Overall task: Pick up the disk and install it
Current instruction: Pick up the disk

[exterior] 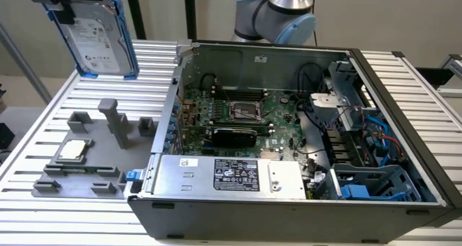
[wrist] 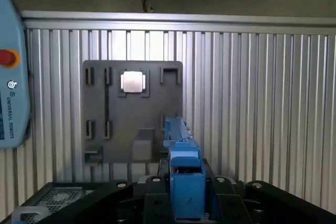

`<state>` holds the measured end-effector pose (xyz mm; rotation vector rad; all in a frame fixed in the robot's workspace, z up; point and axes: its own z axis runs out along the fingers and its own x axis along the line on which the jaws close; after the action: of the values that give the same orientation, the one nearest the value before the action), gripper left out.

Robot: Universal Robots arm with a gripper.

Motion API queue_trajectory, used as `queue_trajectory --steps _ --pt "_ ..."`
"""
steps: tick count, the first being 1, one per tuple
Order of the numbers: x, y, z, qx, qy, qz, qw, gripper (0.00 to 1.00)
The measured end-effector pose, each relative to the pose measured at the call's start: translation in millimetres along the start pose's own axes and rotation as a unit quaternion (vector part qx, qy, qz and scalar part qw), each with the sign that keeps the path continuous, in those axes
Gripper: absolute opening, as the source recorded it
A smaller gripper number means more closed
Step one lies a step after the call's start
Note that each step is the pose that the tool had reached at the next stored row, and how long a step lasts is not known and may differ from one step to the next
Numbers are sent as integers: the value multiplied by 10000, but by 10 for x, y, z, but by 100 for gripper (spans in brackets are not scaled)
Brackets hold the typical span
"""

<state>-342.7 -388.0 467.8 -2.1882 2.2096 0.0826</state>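
Note:
The disk [exterior: 96,34], a silver-grey drive with a white label in a bright blue carrier, hangs upright in the air above the slatted table's far corner on the exterior view's left. My gripper [exterior: 60,7] is shut on its upper edge. In the wrist view the blue carrier [wrist: 184,174] shows edge-on, clamped between the black gripper [wrist: 186,200] parts, high above the grey fixture plate [wrist: 134,111].
An open computer case [exterior: 404,121] lies on the table with its motherboard [exterior: 238,116], a silver power-supply box [exterior: 231,175] and blue drive bays [exterior: 368,186]. The grey fixture plate [exterior: 79,167] holds a small square chip [exterior: 74,150]. A teach pendant [wrist: 10,72] lies on the table.

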Motion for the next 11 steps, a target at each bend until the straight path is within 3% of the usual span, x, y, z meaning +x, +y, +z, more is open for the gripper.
queue_trajectory --steps 4,11 --pt "39 -179 -145 -43 1 3 10000 0" --pt "145 -499 -248 -113 1 7 9999 0"
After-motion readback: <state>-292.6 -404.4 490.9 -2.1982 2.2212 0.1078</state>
